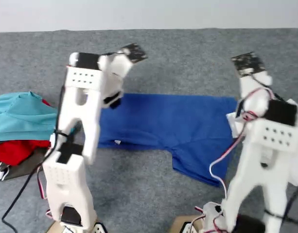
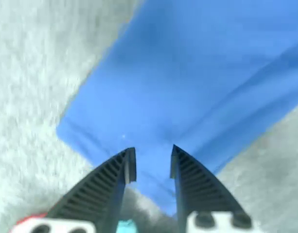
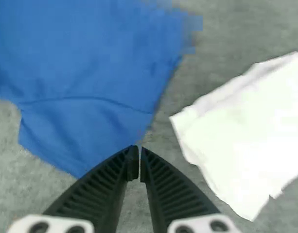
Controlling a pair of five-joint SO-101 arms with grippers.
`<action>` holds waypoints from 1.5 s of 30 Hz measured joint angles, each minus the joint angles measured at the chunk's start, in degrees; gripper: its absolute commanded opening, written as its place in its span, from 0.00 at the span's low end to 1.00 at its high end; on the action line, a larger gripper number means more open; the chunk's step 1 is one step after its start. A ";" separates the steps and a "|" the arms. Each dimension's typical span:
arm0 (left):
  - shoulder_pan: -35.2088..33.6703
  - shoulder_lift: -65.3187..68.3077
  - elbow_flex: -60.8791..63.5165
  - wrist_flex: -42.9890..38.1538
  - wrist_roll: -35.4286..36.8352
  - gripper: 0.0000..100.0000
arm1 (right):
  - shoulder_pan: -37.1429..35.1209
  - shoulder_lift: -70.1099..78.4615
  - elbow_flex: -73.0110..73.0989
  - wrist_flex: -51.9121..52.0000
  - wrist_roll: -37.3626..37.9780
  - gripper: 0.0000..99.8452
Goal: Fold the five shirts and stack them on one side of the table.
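**Both jaws empty above the blue shirt (image 1: 173, 121)**

The left jaws stand a little apart over one corner of it, holding nothing. The right jaws are together over its opposite edge, with a white shirt (image 3: 246, 131) just beside. The blue shirt lies flat mid-bench (image 1: 187, 53); a teal shirt (image 1: 20, 114) and red shirt (image 1: 15, 148) are heaped at the left end

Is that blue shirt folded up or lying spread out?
Folded in half lengthwise: the blue shirt lies flat on the grey table, with a sleeve sticking out.
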 measured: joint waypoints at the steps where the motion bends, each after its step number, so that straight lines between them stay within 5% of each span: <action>1: 1.76 -0.70 0.00 0.00 0.79 0.13 | 0.79 -1.67 0.00 0.00 -0.18 0.01; 10: 20.92 -1.41 3.52 -0.70 9.14 0.13 | 11.52 -16.88 0.00 0.00 -0.53 0.01; 19: 37.98 -1.41 22.07 -13.80 13.27 0.24 | 25.93 -21.98 1.67 2.20 0.35 0.01; 34: 39.56 1.93 28.31 -22.24 10.20 0.26 | 31.12 -22.24 2.55 2.20 2.02 0.01; 45: 39.56 11.25 17.14 -19.16 9.93 0.18 | 31.12 -22.24 2.55 2.20 2.02 0.01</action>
